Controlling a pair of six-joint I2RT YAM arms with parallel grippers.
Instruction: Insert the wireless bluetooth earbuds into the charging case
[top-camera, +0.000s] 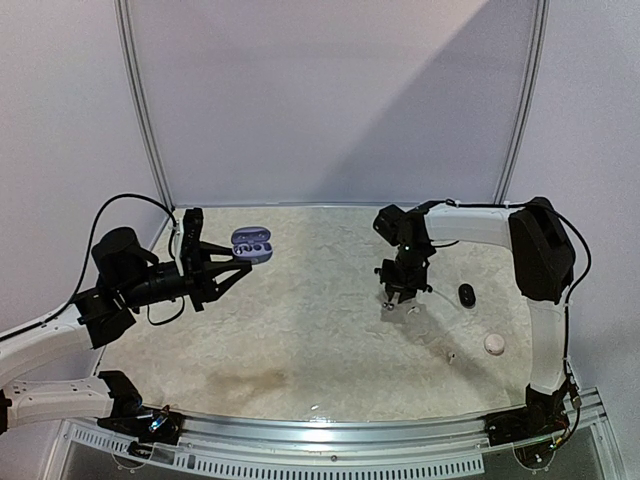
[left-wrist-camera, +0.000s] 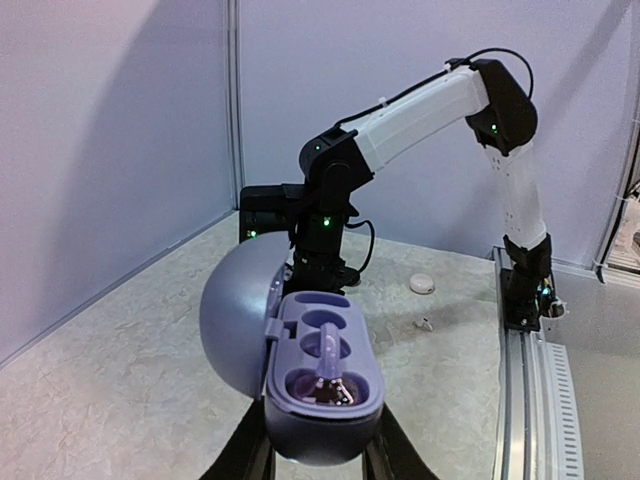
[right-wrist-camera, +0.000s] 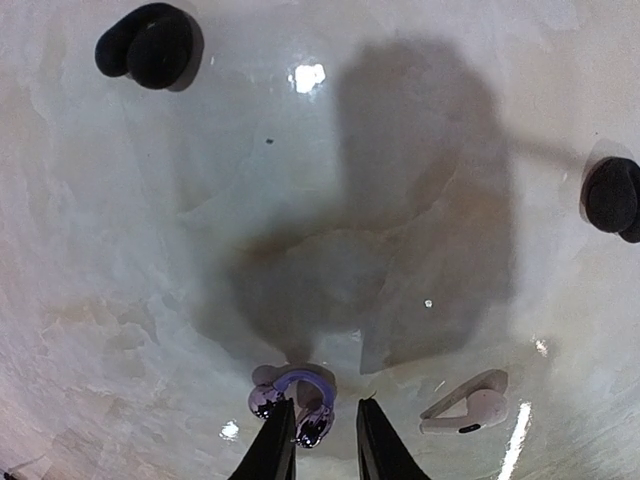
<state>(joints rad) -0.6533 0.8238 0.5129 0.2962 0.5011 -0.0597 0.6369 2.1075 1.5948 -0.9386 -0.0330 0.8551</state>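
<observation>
Surface seen from above: the left claw is clamped on the open lavender charging case, held clear of it at nine o'clock, probably to present the wells. The right claw hangs low at three o'clock.

Left wrist view: the case tilts wells-up with its lid swung back; whether the wells hold anything is unclear.

Right wrist view: the fingers stand narrowly apart at six o'clock. A lavender earbud lies against the left one, not visibly pinched, seemingly lined up for a pickup. A white earbud lies at five o'clock.
</observation>
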